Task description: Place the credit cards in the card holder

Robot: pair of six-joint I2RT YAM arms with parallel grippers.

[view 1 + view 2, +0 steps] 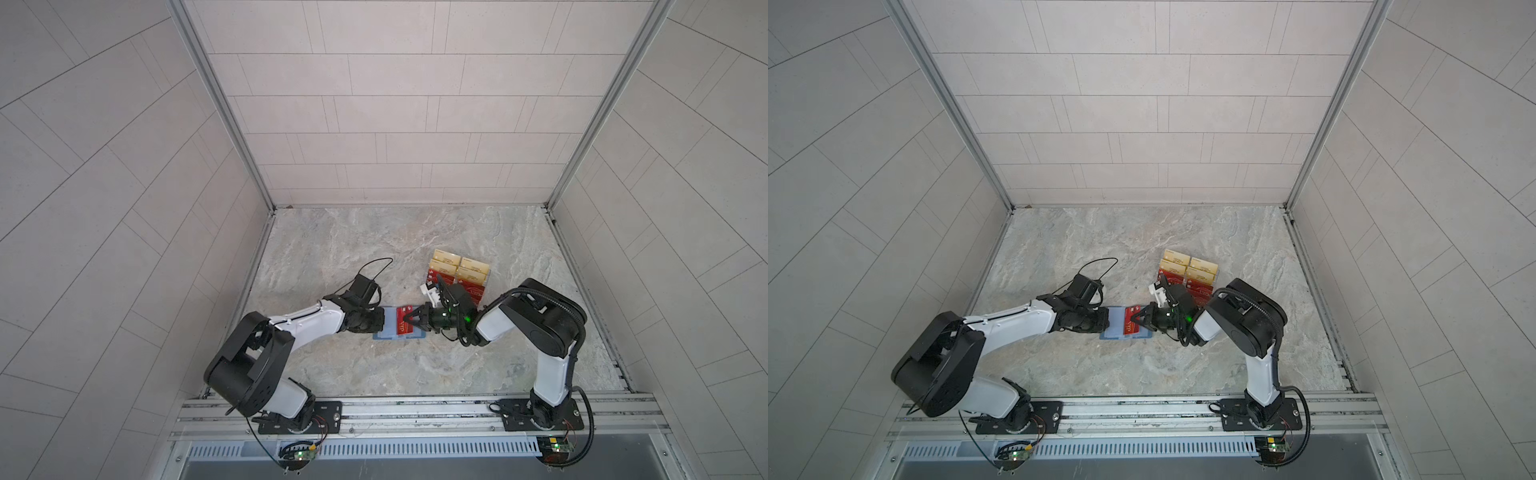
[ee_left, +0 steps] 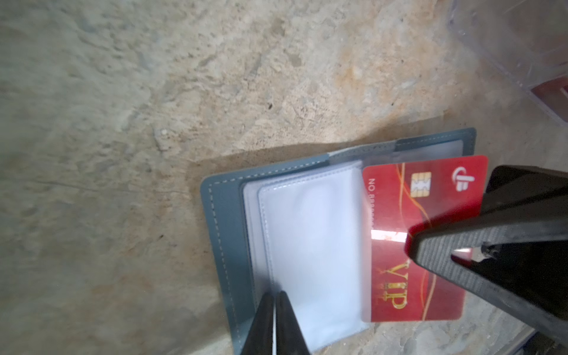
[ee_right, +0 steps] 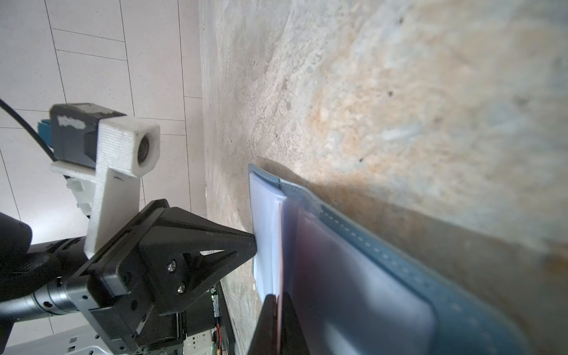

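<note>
Near the middle in both top views, the card holder (image 1: 390, 331) lies open. Over it the right gripper (image 1: 409, 320) pinches a red card (image 1: 403, 330); the left gripper (image 2: 275, 302) is pinched shut, maybe on a clear sleeve (image 2: 307, 230).

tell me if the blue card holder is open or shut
Open: the card holder lies spread flat on the table, clear sleeves showing, a red card at their edge.
</note>
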